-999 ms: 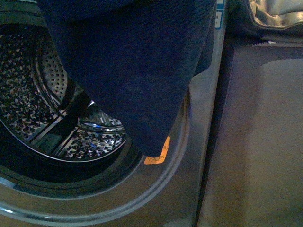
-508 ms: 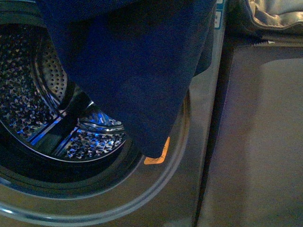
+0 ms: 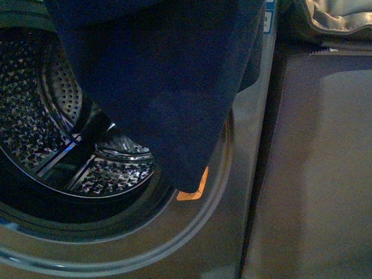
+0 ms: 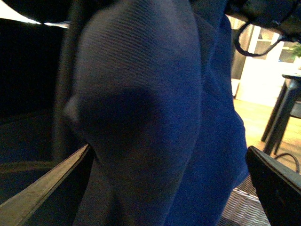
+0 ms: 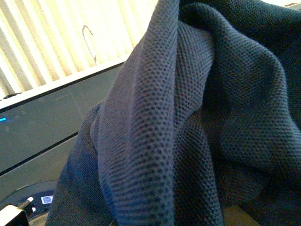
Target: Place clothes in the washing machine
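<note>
The clothes [image 3: 168, 81], a dark navy garment, hang in limp folds from the top of the front view across the right half of the washing machine's round mouth. The washing machine [image 3: 192, 244] is grey, with a perforated steel drum [image 3: 40, 116] and an orange sticker [image 3: 195, 192] at the garment's low tip. In the left wrist view the clothes [image 4: 155, 122] hang between my open left gripper's [image 4: 169, 188] fingers [image 4: 277, 188]. In the right wrist view the clothes [image 5: 178, 122] fill much of the frame and hide most of my right gripper, which is open around them. No gripper shows in the front view.
A plain flat-fronted cabinet [image 3: 314, 174] stands right of the machine, with a pale cloth bundle [image 3: 337, 17] on top. The right wrist view shows the machine's top panel [image 5: 42, 127] with a blue light [image 5: 3, 119], and window blinds behind.
The garment hangs in nearly the same place. The blue glints in the drum seen half a second ago have mostly faded.
</note>
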`<state>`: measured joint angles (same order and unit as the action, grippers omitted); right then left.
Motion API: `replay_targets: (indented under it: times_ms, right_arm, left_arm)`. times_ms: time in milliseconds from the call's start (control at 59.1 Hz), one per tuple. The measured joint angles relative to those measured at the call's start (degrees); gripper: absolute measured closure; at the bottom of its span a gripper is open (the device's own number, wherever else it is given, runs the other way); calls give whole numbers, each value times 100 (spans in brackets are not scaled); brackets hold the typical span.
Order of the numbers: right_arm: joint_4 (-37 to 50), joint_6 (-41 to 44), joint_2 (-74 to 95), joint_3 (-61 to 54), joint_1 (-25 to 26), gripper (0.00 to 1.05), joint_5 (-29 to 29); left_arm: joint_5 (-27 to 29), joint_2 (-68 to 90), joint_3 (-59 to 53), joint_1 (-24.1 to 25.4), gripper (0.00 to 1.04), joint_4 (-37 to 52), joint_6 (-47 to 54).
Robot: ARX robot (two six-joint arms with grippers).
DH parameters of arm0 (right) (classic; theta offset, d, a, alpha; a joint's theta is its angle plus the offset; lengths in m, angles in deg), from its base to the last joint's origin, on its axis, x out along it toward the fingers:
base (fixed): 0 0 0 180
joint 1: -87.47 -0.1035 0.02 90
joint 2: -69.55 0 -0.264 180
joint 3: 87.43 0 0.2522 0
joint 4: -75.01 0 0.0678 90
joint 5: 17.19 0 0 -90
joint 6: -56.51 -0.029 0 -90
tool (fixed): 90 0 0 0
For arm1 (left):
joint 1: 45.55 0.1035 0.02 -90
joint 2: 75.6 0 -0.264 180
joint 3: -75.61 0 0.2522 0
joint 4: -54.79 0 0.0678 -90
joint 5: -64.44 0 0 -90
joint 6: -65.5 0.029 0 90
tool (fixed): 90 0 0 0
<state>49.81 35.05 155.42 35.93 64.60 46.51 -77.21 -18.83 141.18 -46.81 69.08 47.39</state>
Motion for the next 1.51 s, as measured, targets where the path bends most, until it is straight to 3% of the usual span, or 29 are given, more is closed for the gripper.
replay_targets:
  times_ms: [135, 237, 593, 830, 864, 948, 1033, 1236, 1304, 1507]
  right_arm:
    - [0, 0, 0, 0, 0, 93, 2]
    - [0, 0, 0, 0, 0, 93, 2]
    - [0, 0, 0, 0, 2, 93, 7]
    - [0, 0, 0, 0, 2, 93, 17]
    - [0, 2, 0, 0, 2, 93, 26]
    - [0, 0, 0, 0, 2, 93, 26]
    - [0, 0, 0, 0, 2, 93, 26]
    - [0, 0, 0, 0, 2, 93, 26]
    - [0, 4, 0, 0, 2, 91, 28]
    - [2, -2, 0, 7, 2, 55, 26]
  left_arm:
    - [280, 179, 195, -629, 7, -293, 249]
    - [789, 374, 389, -1196, 7, -518, 413]
    - [2061, 739, 909, -2371, 7, -1025, 442]
    - [4500, 1338, 1604, -3235, 7, -1644, 929]
    - [5066, 1447, 1722, -3320, 7, -1700, 1163]
    - [6402, 1692, 1873, -3434, 7, -1408, 1757]
    - [7313, 1851, 1906, -3495, 7, -931, 2291]
    - [7838, 2006, 1974, -3554, 7, -675, 2542]
    - [7886, 2057, 1976, -3545, 14, -540, 2514]
    - [7715, 2201, 1976, -3193, 49, -284, 2205]
